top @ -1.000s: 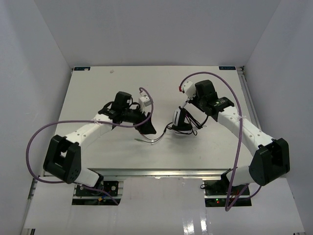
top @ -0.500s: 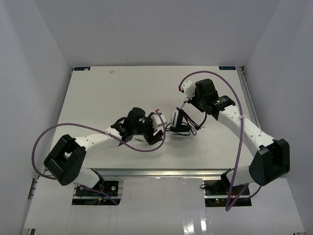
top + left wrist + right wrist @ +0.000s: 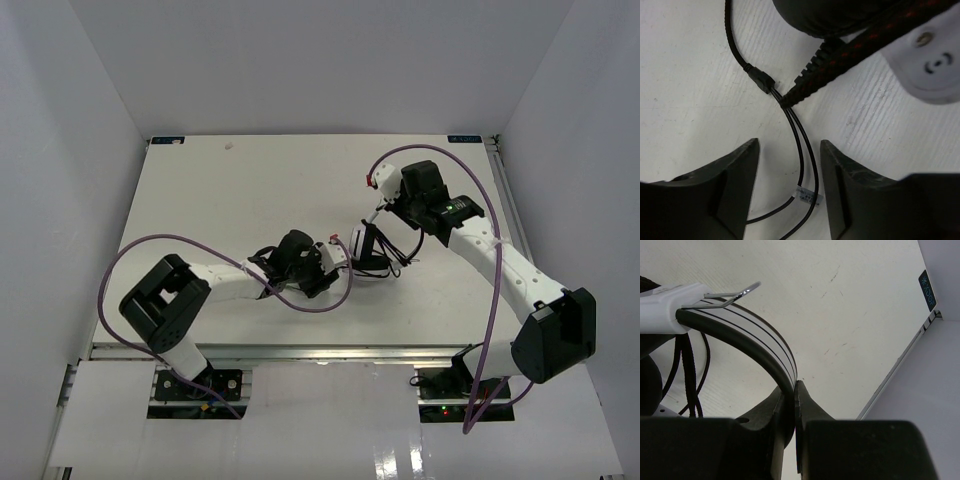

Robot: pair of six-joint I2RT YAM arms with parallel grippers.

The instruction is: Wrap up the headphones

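The job looks like it is well under way. The headphones [image 3: 368,250] sit near the middle of the tabletop [image 3: 220,190], and their cord [image 3: 799,145] is already partly wound around them. The rest lies loose on the tabletop beside the ear cups, and in the top view some thin black loops stick out to the right of the headphones. So I think only the winding of the loose end is left to do. The right fingers [image 3: 802,407] are closed tight on the black-and-white headband [image 3: 755,327] and hold it up on its edge. The headband curves away from them toward the white end piece. The left fingers [image 3: 752,162] are open and point down at the tabletop, close to the headphones on their left side. Two thin black strands of the cord run right through the gap between them, but the fingers are not touching the strands. Just past the fingertips the two strands join at a small black splitter into one plain black cord. A thicker woven part with small red dots goes up toward a white ear cup [image 3: 932,65] and its black pad [image 3: 830,15]. A tiny white tag [image 3: 807,196] sits on one strand, low in the gap.
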